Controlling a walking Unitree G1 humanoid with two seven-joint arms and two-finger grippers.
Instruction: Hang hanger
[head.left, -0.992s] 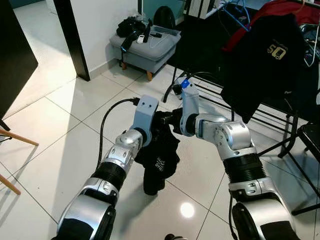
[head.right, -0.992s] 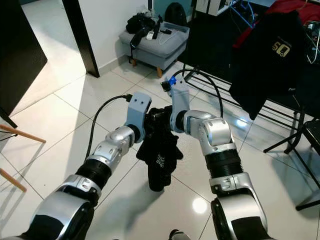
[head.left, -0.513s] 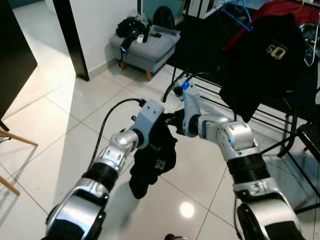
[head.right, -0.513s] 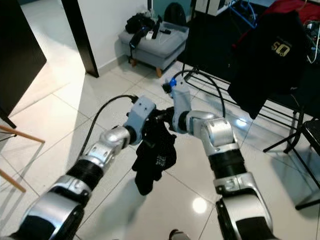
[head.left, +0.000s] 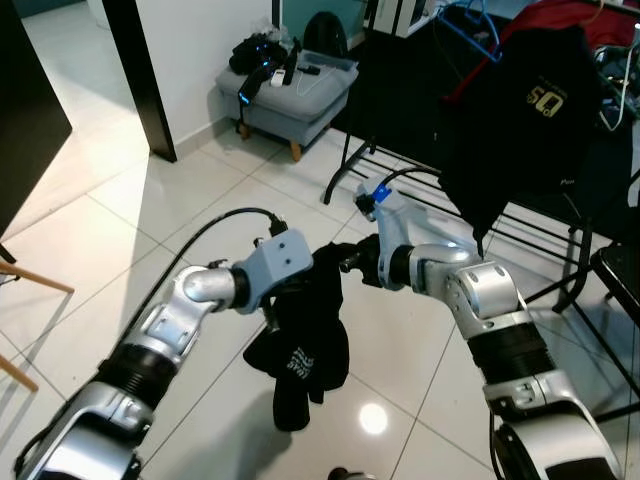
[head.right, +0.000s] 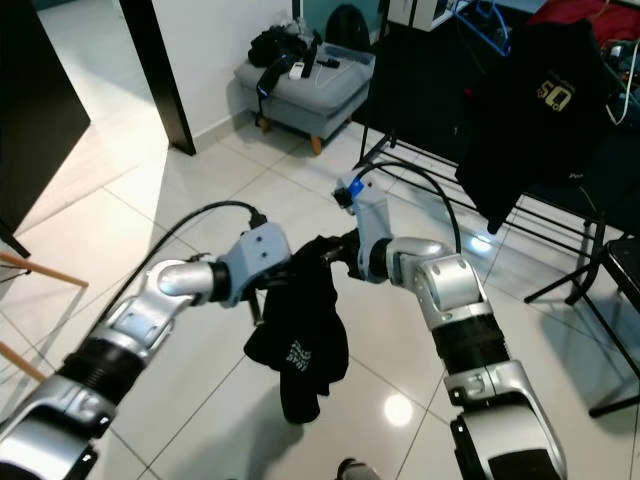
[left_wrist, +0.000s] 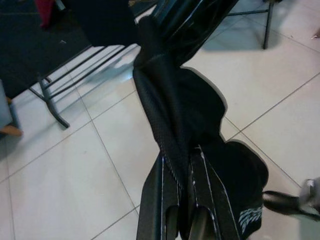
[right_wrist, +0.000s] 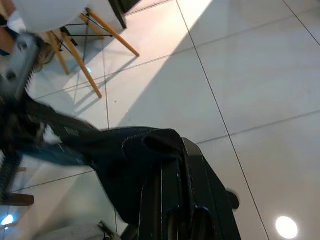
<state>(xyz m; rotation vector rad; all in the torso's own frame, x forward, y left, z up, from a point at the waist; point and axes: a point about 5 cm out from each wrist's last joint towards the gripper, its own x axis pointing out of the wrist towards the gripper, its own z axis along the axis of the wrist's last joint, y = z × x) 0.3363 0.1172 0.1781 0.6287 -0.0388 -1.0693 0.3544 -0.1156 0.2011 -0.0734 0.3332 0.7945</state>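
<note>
Both claws, left claw (head.left: 305, 275) and right claw (head.left: 347, 262), grip a black garment (head.left: 302, 345).

A gold "50" stands on the chest of the black shirt (head.left: 525, 110) hanging at about one o'clock in the head views. The black garment (head.left: 300, 345) hanging between the arms carries a small white print low on its cloth, too small to read.

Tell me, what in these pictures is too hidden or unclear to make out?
- Garment print: too small to read.
- Clothes rack: its top is cut off by the picture edge.
</note>
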